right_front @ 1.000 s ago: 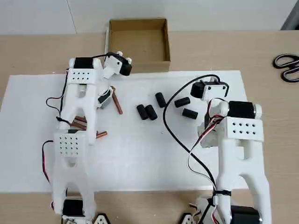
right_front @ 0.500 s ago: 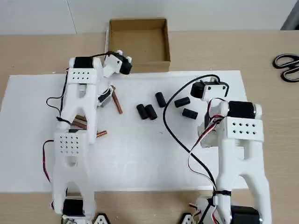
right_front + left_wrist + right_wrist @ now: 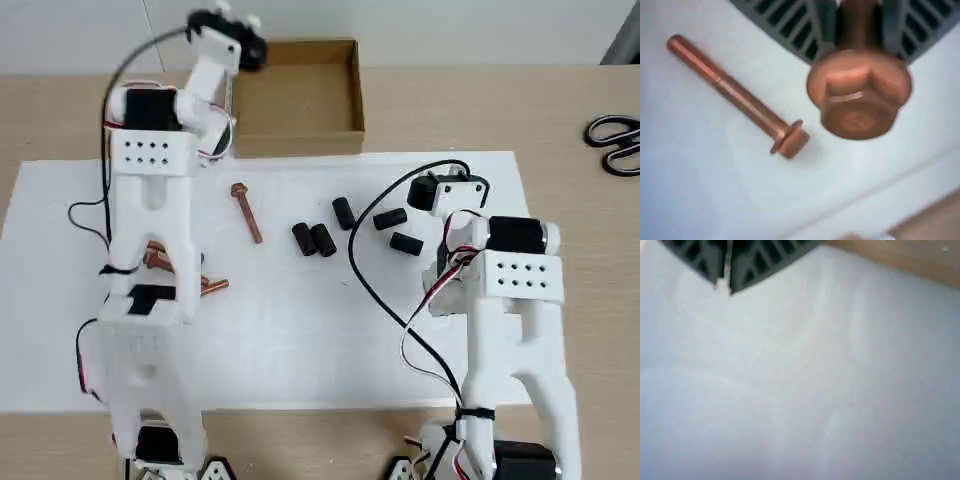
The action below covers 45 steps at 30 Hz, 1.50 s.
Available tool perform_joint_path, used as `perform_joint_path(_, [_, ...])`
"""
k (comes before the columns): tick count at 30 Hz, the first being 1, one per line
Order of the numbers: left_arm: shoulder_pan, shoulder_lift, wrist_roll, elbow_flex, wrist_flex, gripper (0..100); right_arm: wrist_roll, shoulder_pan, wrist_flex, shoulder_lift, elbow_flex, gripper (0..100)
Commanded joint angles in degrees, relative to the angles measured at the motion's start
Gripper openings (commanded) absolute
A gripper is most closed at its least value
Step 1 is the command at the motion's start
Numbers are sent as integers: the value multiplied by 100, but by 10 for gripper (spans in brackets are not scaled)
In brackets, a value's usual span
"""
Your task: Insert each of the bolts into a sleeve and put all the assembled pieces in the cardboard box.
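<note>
A copper bolt (image 3: 858, 95) is clamped by its shank in the left claw (image 3: 858, 25). Its hexagonal flanged head points toward the wrist camera, and the dark ribbed fingers (image 3: 790, 22) are closed narrowly on either side of the shank. The bolt hangs clear above the white sheet (image 3: 300, 340). A second bolt (image 3: 245, 212) lies flat on the sheet below, apart from the held one. More bolts (image 3: 215, 287) lie on the sheet beside the left arm, partly hidden under it. Five black sleeves (image 3: 323, 240) are scattered on the sheet between the two arms, two of them side by side. The cardboard box (image 3: 355, 90) sits on the wooden table (image 3: 500, 110) just past the sheet's far edge. The right claw (image 3: 722, 282) hovers close over bare sheet, its fingers pressed together with nothing between them. Scissors (image 3: 615, 140) lie at the table's far right.
</note>
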Motion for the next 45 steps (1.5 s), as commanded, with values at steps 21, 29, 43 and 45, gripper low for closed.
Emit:
perform_joint_path(21, [-167,-4642,2092,4224,-853,5,-211,-1103,-338,3169,-3077,3])
perform_joint_path(29, [-167,-6215,2119,6949,-2338,5,70,-1613,259,4523,-5020,3])
perform_joint_path(43, [-158,-6602,1890,8251,-3138,5,343,-1736,-426,5121,-5433,20])
perform_joint_path(45, [-132,-6593,1890,8251,-3138,5,308,-1719,-479,5244,-5433,65])
